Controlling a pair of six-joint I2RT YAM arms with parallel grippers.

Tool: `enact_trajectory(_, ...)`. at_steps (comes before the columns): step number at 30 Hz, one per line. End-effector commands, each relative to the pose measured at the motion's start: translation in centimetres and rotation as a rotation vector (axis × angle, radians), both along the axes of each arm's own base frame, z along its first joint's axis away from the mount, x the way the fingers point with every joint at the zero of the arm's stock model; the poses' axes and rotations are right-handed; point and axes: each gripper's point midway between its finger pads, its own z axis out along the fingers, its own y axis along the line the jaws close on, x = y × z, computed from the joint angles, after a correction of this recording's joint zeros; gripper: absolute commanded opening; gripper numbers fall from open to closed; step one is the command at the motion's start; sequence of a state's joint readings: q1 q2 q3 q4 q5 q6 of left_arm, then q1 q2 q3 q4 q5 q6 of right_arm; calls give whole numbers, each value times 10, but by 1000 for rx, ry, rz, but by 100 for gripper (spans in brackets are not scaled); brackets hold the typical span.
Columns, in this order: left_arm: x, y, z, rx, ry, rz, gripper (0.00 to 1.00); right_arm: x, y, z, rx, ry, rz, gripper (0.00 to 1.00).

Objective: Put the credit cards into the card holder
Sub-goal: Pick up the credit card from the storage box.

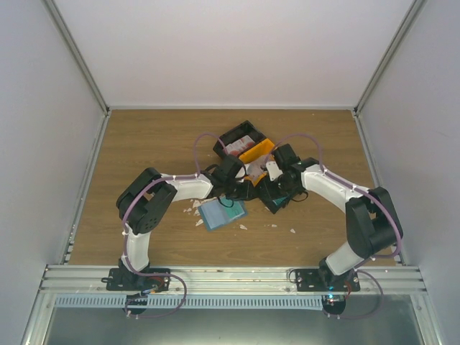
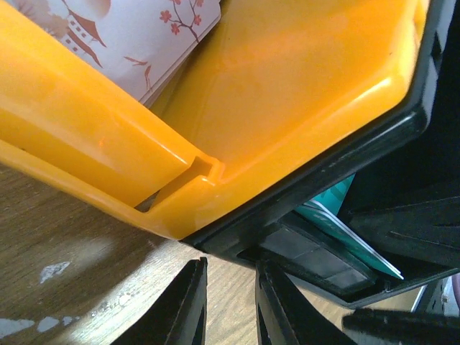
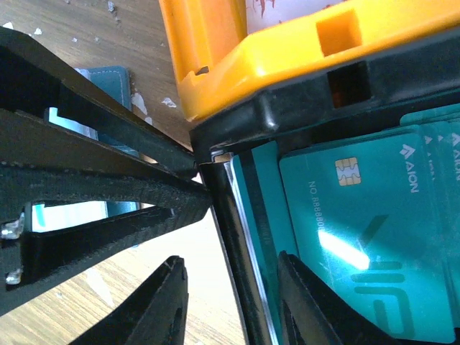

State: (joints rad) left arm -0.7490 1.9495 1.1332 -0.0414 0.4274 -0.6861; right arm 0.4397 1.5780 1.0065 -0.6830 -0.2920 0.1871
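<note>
The blue card holder [image 1: 221, 213] lies flat on the wood table, near of both grippers; its corner shows in the right wrist view [image 3: 108, 79]. Teal credit cards [image 3: 359, 215] lie in the tray's black end compartment and also show in the left wrist view [image 2: 338, 215]. White cards with red blossoms [image 2: 144, 36] sit in the orange middle compartment. My right gripper [image 3: 231, 260] is open, its jaws astride the tray's black wall and the edge of the teal cards. My left gripper [image 2: 231, 266] is partly open and empty, just below the tray's orange part.
The black-and-orange three-compartment tray [image 1: 256, 151] stands mid-table between the two grippers [image 1: 237, 176] [image 1: 273, 180]. Small white scraps [image 1: 194, 210] lie scattered around the card holder. Grey walls close in the table on the left, right and back.
</note>
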Motion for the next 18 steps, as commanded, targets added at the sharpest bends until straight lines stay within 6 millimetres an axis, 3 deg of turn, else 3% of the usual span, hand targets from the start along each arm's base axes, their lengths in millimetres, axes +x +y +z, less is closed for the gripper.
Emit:
enact_trajectory(1, 0, 0, 13, -12, -53, -9, 23, 1, 4, 0, -21, -19, 9, 38)
enact_trajectory(9, 2, 13, 13, 15, -61, 33, 24, 5, 1, -16, -159, -52, -3, 49)
enact_trajectory(18, 6, 31, 16, 21, -72, 81, 24, -2, 13, -2, -92, -50, 35, 41)
